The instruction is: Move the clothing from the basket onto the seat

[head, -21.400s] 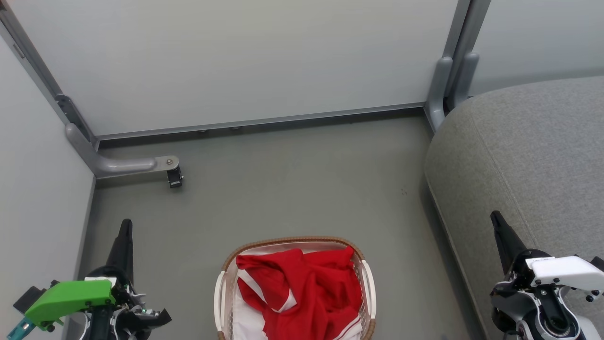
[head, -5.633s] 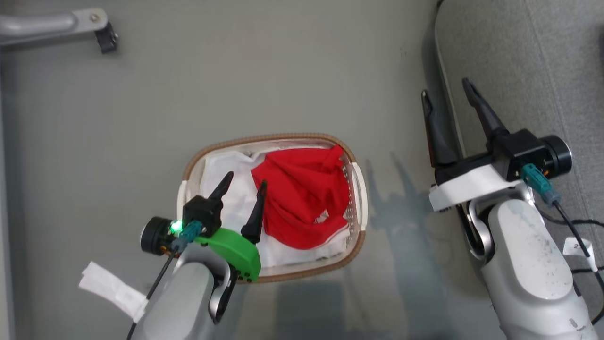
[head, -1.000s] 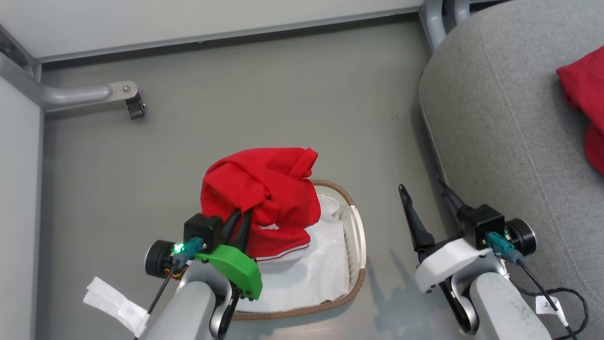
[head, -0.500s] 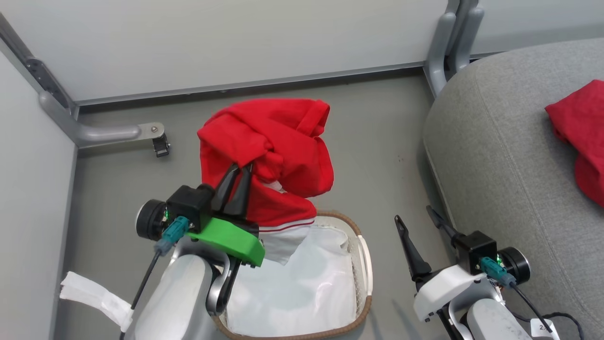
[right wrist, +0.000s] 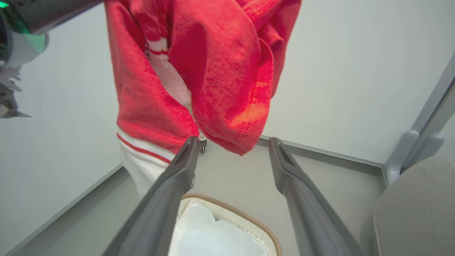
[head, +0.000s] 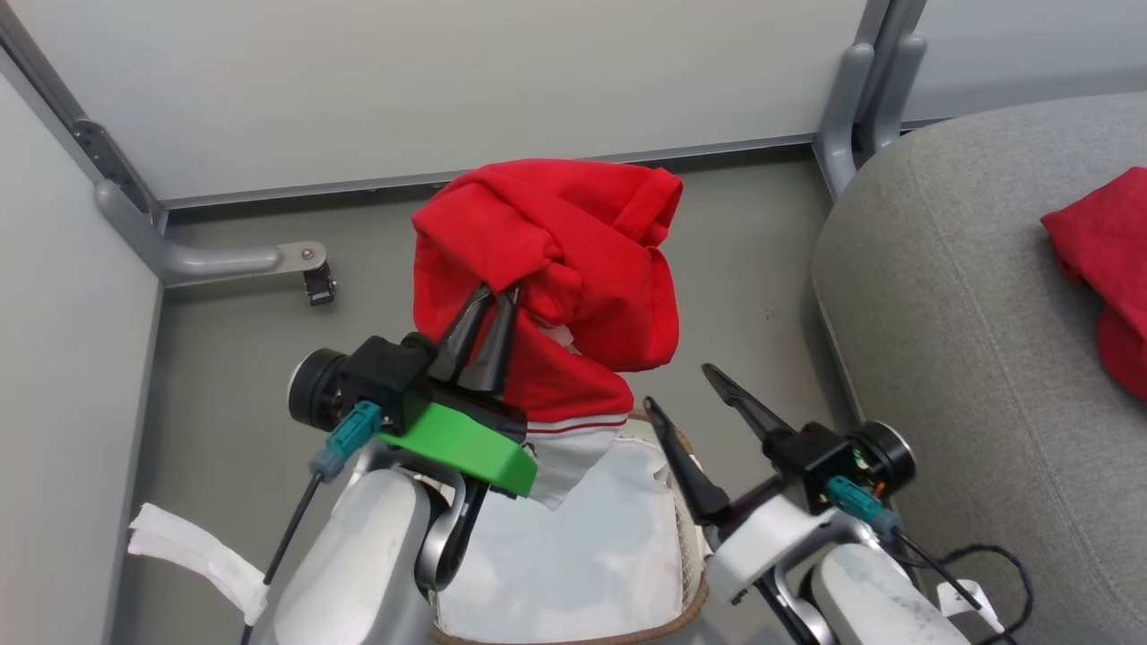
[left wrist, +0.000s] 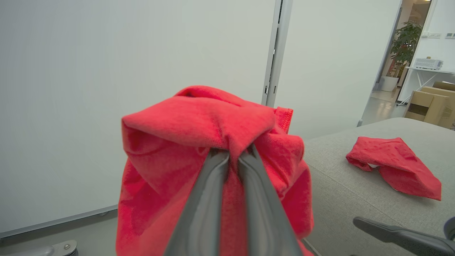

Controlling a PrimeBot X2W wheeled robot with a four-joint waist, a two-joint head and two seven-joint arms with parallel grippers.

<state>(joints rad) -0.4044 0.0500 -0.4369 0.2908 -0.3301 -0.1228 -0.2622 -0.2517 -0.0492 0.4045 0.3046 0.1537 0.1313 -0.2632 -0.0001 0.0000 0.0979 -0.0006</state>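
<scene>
The red clothing (head: 556, 251) hangs bunched above the basket (head: 690, 560), its white-striped hem dangling over the white sheet (head: 591, 555) inside. My left gripper (head: 497, 291) is shut on a fold near the bundle's top, which the left wrist view shows pinched between the fingers (left wrist: 233, 153). My right gripper (head: 679, 387) stands open just right of and below the bundle, empty. In the right wrist view its fingers (right wrist: 234, 140) frame the clothing's (right wrist: 220, 71) lower edge, with the basket rim (right wrist: 241, 217) below. The grey seat (head: 968, 340) lies to the right.
A second red garment (head: 1102, 260) lies on the seat, also in the left wrist view (left wrist: 394, 163). Pale partition walls close the back and left. A metal foot with a caster (head: 318, 285) sits on the grey floor, and a post (head: 851, 98) stands by the seat corner.
My left gripper has carried the clothing a little higher and to the right. My right gripper has swung left, from beside the seat to just under the hanging bundle.
</scene>
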